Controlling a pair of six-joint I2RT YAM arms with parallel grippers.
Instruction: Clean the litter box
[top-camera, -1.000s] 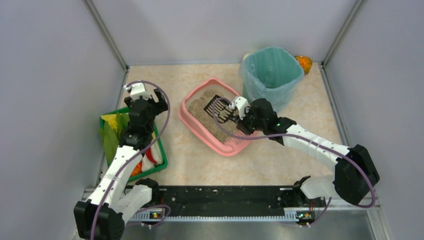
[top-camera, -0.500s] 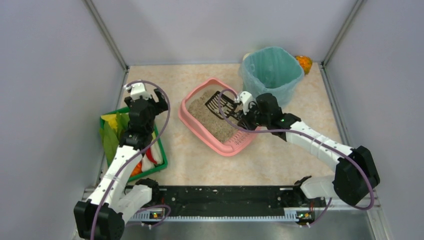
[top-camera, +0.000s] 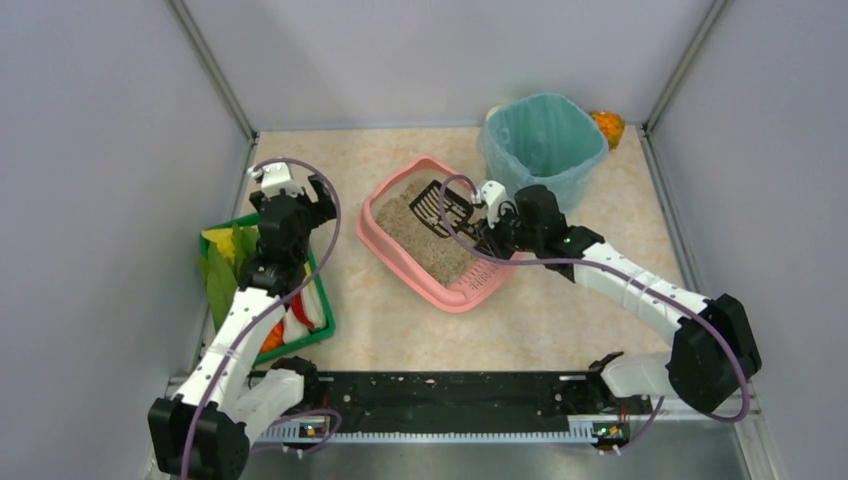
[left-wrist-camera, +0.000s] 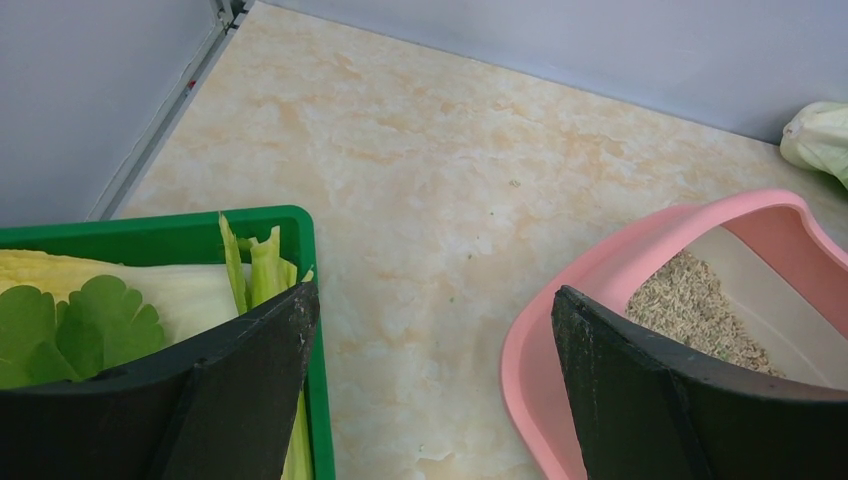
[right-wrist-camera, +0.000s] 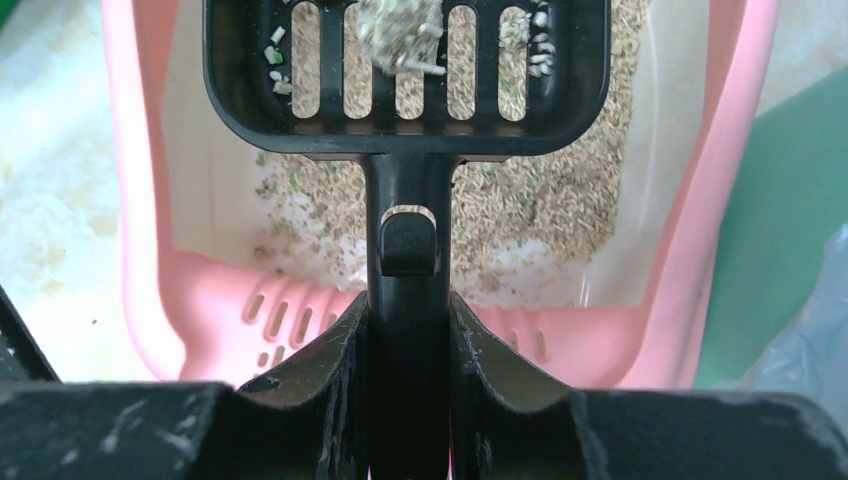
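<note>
— Two fingers of the right gripper (right-wrist-camera: 408, 325) were closed tight on the black handle of the scoop (right-wrist-camera: 405, 80), yes?

— Yes. The grip looked firm. The slotted head was lifted above the litter (right-wrist-camera: 545, 205), and some pale clumps (right-wrist-camera: 398, 35) were lying on the slots.

— And where was the litter box (top-camera: 375, 238)?

— It was in the middle of the table (top-camera: 560, 320), turned at an angle, with its slotted ledge at the near right end. The teal-lined bin (top-camera: 500, 165) stood near its far right corner.

— And the left gripper (left-wrist-camera: 430, 345)?

— It was wide open and held nothing. It hung above the far end of the green tray (left-wrist-camera: 150, 222), to the left of the box.

— What could go wrong from there?

— I think the clumps sat toward the handle end of the scoop head. If the wrist tilted or moved too quickly on the way to the bin, they could slide off onto the table. Loose grains could also fall through the slots outside the box, if the scoop was not shaken first above it.
</note>
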